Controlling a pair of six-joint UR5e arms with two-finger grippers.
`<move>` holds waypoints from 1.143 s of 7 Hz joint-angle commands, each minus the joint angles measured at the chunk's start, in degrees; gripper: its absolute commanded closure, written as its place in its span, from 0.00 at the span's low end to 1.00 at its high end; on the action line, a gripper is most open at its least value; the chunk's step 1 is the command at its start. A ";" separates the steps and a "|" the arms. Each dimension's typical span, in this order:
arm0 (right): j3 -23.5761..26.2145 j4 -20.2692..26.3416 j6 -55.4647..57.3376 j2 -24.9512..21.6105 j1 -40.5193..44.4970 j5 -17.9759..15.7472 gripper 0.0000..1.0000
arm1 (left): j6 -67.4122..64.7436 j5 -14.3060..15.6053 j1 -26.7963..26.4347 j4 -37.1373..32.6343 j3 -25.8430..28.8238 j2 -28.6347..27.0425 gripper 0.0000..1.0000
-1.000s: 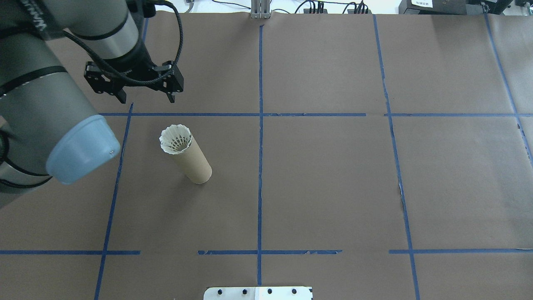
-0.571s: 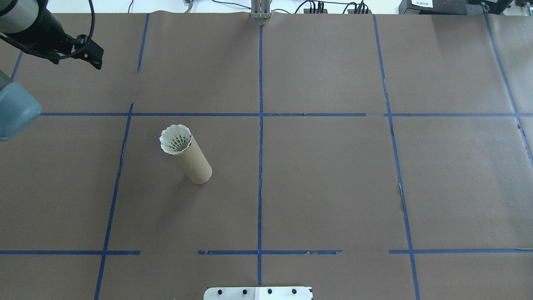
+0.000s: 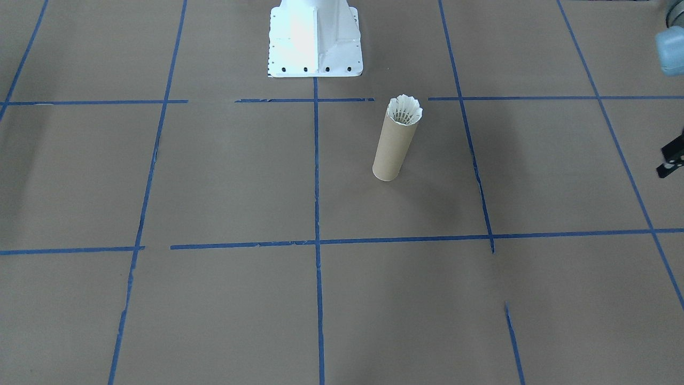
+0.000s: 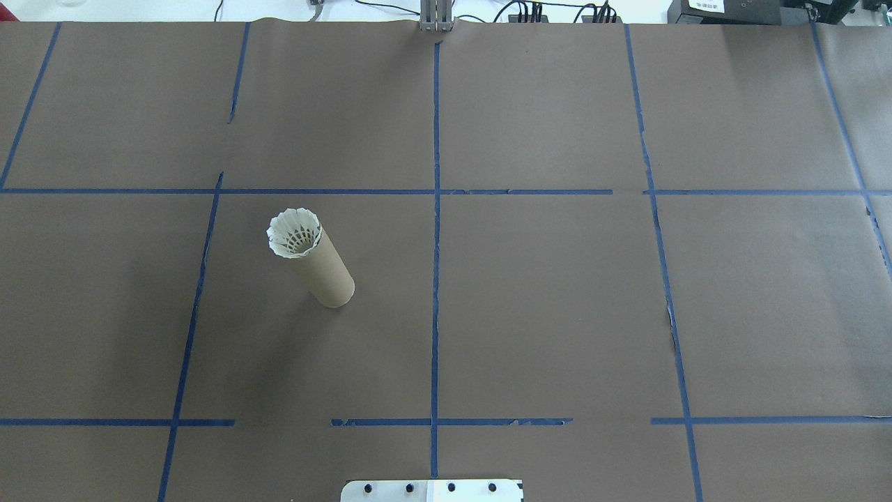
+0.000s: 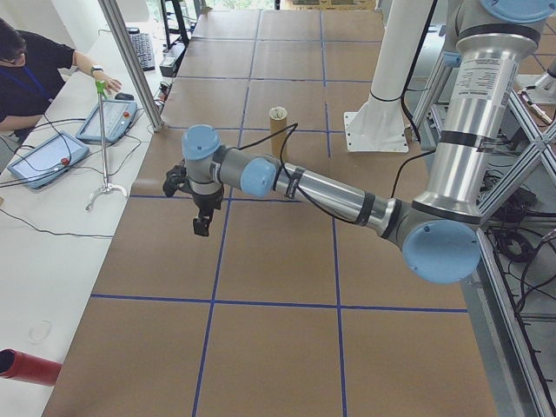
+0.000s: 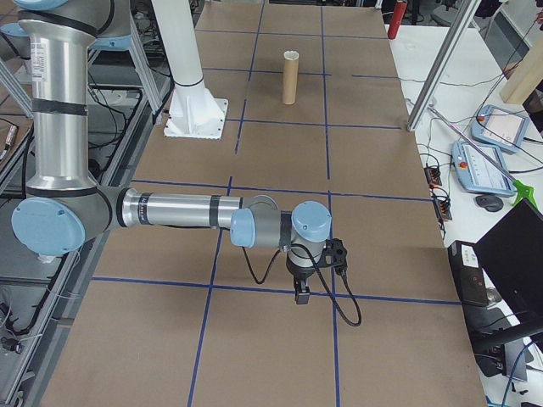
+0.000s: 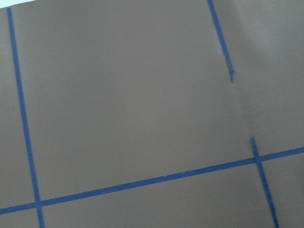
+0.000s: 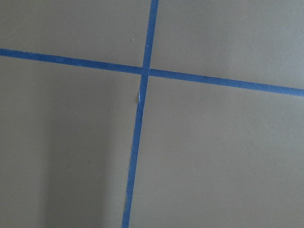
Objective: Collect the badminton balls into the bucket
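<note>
A brown-papered worktop gridded with blue tape carries one upright cardboard tube. A white shuttlecock sits in its mouth, feathers at the rim; no others lie loose, so collection appears complete. Both end effectors hang well clear, jaw state indiscernible.

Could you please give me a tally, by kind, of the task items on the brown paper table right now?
Shuttlecock: 1, sitting in the tube's open top
Cardboard tube: 1, standing upright
Total: 2
</note>
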 commanded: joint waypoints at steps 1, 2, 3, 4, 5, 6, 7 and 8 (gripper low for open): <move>0.00 0.00 0.00 0.00 0.00 0.00 0.00 | 6.39 -2.52 -8.35 3.03 7.00 4.05 0.00; 0.00 0.00 0.00 0.00 0.00 0.00 0.00 | 6.56 -2.18 -8.81 1.83 7.39 4.22 0.00; 0.00 0.00 0.00 0.00 0.00 0.00 0.00 | 6.04 -2.43 -10.03 2.17 7.39 4.66 0.00; 0.00 0.00 0.00 0.00 0.00 0.00 0.00 | 6.04 -2.09 -10.13 2.17 7.13 4.84 0.00; 0.09 0.00 0.00 0.00 0.00 0.00 0.00 | 6.04 -2.00 -10.22 2.09 6.26 5.88 0.00; 0.00 0.00 0.00 0.00 0.00 0.00 0.00 | 6.04 -1.91 -10.22 2.00 4.77 6.67 0.00; 0.00 0.00 0.00 0.00 0.00 0.00 0.00 | 6.04 -1.91 -10.13 2.00 3.28 6.77 0.00; 0.00 0.00 0.00 0.00 0.00 0.00 0.00 | 6.04 -1.91 -10.13 1.91 2.39 6.60 0.00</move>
